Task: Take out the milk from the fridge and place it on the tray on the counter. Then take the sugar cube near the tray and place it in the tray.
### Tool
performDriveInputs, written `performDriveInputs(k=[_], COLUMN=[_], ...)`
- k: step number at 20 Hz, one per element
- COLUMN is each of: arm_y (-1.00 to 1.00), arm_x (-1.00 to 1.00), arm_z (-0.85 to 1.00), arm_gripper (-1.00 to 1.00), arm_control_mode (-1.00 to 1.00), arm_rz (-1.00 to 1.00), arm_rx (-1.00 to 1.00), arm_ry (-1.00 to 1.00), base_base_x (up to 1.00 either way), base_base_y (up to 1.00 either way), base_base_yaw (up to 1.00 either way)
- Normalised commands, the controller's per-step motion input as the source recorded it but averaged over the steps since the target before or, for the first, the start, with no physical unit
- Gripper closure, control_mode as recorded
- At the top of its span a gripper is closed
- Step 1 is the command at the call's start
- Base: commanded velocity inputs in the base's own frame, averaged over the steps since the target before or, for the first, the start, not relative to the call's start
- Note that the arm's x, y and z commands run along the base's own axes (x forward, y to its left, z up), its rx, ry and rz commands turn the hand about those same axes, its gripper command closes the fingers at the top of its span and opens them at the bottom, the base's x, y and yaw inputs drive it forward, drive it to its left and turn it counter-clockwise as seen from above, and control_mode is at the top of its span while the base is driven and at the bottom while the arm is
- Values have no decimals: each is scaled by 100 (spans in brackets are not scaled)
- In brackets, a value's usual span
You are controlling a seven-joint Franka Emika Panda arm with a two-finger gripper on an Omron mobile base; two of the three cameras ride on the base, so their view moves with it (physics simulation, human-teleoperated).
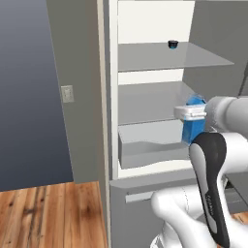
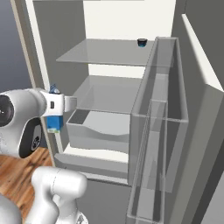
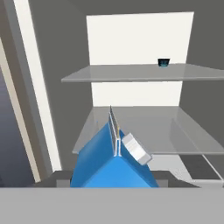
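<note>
I have the jaws pinching the milk carton [image 3: 111, 168] upright, clear of the fridge [image 2: 109, 94] shelf for carrying.

The blue milk [image 1: 193, 127] carton is held upright, just in front of the fridge [image 1: 150, 104] shelves. The fridge is standing open, its white interior showing.

Milk [image 3: 111, 168] base (and fingers) below the frame edge
</note>
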Motion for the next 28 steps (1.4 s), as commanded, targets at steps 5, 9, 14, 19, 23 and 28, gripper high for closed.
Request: performDriveInputs(k=[5, 9, 14, 19, 23, 28], arm_y=[11, 13, 0, 0, 0, 0], arm_x=[-19, -29, 0, 0, 0, 0], arm_z=[-28, -13, 0, 0, 0, 0], arm_gripper=[100, 100, 100, 100, 100, 100], arm_control_mode=[-100, 100, 100, 100, 100, 100], arm_rz=[0, 0, 0, 0, 0, 0], arm_rx=[0, 0, 0, 0, 0, 0], arm_ry=[6, 3, 0, 0, 0, 0], base_base_x=[0, -25, -100, -100, -100, -100], base_base_y=[0, 8, 35, 42, 58, 78], base_base_yaw=[0, 0, 0, 0, 0, 2])
